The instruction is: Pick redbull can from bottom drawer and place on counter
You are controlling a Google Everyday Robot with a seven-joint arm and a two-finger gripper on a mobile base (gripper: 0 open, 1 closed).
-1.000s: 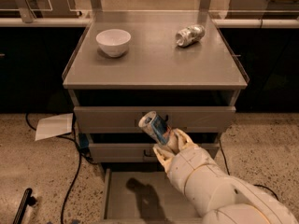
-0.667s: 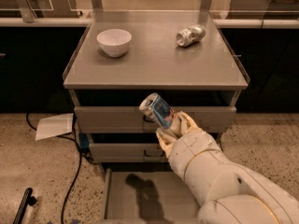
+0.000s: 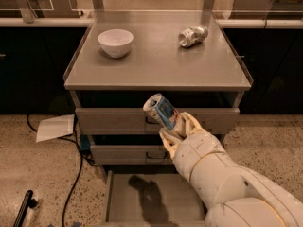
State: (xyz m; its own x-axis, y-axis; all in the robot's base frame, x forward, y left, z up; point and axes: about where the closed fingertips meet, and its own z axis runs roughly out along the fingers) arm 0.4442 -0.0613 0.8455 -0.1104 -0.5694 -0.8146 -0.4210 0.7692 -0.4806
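My gripper (image 3: 177, 129) is shut on the redbull can (image 3: 161, 110), a slim silver-and-blue can. I hold it tilted, its shiny top pointing up and left, in front of the upper drawer front and just below the counter's front edge. The counter (image 3: 156, 60) is the flat grey cabinet top above and behind the can. The bottom drawer (image 3: 130, 195) is pulled open below my arm; its grey floor shows my shadow and nothing else. My white arm covers its right part.
A white bowl (image 3: 115, 42) stands at the counter's back left. A fatter pale silver can (image 3: 193, 35) lies on its side at the back right. Two grey drawer fronts (image 3: 118, 119) are shut. A paper sheet (image 3: 54, 127) and black cables (image 3: 75, 174) lie on the floor at left.
My gripper has lifted the redbull can upward and slightly right, from lower down in front of the upper drawer front to just under the counter's edge.
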